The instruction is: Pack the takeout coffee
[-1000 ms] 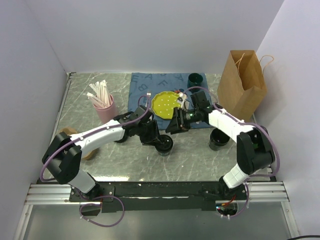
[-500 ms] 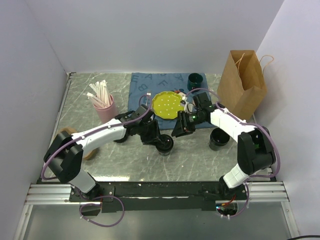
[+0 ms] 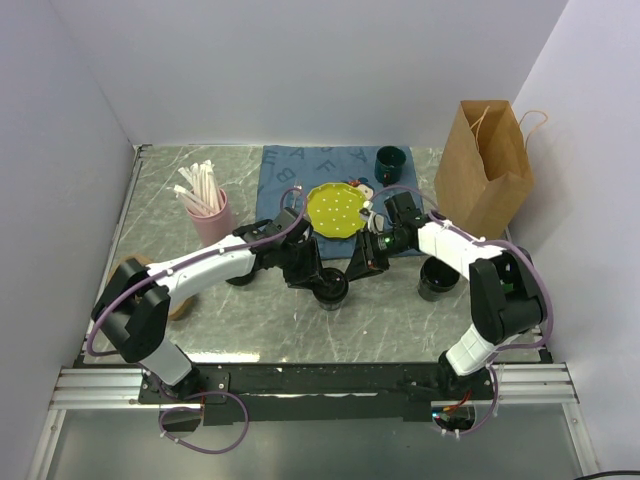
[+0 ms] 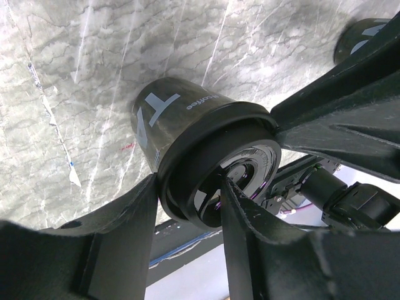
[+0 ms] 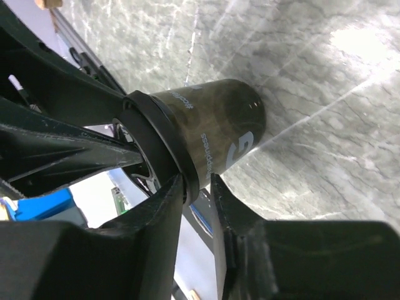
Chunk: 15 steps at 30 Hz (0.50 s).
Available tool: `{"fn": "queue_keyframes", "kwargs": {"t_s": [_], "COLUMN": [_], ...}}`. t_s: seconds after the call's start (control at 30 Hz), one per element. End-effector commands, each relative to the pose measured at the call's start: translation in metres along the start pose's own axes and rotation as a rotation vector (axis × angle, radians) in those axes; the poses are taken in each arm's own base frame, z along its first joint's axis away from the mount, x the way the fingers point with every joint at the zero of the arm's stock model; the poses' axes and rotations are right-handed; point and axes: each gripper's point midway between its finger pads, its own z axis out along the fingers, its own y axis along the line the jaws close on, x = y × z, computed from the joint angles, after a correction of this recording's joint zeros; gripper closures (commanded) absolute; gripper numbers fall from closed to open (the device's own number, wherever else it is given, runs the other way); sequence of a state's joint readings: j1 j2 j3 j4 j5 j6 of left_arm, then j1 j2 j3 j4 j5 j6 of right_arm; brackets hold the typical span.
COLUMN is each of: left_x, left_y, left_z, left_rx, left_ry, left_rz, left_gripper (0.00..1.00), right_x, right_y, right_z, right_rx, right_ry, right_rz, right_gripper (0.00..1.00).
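The takeout coffee [image 3: 331,289], a small black cup with a black lid, stands on the marble table between the two grippers. My left gripper [image 3: 316,277] comes at it from the left and is shut on the lid. In the left wrist view one finger presses the lid's side and the other lies across its top, around the takeout coffee [image 4: 187,125] and left gripper [image 4: 189,187]. My right gripper [image 3: 353,270] reaches in from the right. In the right wrist view the right gripper [image 5: 197,181] pinches the lid rim of the takeout coffee [image 5: 219,134], with its fingers narrow.
A brown paper bag [image 3: 485,165] stands open at the back right. Behind the cup lie a yellow plate [image 3: 335,208] on a blue cloth [image 3: 285,175] and a dark green mug [image 3: 391,160]. A pink cup of straws [image 3: 207,215] is at the left, another black cup [image 3: 437,278] at the right.
My right gripper has moved down and slightly right at the cup and its jaws have narrowed onto the lid rim. The left gripper has kept its hold, shifting only slightly.
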<state>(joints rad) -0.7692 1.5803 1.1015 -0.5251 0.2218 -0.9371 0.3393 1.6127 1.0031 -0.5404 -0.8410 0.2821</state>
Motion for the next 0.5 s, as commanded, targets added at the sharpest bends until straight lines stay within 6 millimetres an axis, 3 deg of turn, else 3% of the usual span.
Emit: {"fn": "queue_keyframes", "kwargs": {"t_s": [0.0,0.2,0.47], "left_x": [0.029,0.036,0.044], "left_y": [0.086,0.094,0.103], "left_z": [0.019,0.021,0.022], "left_rx": [-0.33,-0.34,-0.355], "left_ry": [0.083,0.096,0.113], "left_rz": [0.011,0.0,-0.012], "left_gripper": [0.53,0.54,0.54], "right_x": [-0.001,0.015,0.028], "right_y": [-0.012,-0.02,-0.041], "right_z": [0.01,0.022,0.033], "right_rx": [-0.002,-0.053,-0.026], "right_ry": [-0.029,-0.03,-0.04], "right_rz": [0.012,0.069,0.083], "right_gripper": [0.73,0.86,0.9]}}
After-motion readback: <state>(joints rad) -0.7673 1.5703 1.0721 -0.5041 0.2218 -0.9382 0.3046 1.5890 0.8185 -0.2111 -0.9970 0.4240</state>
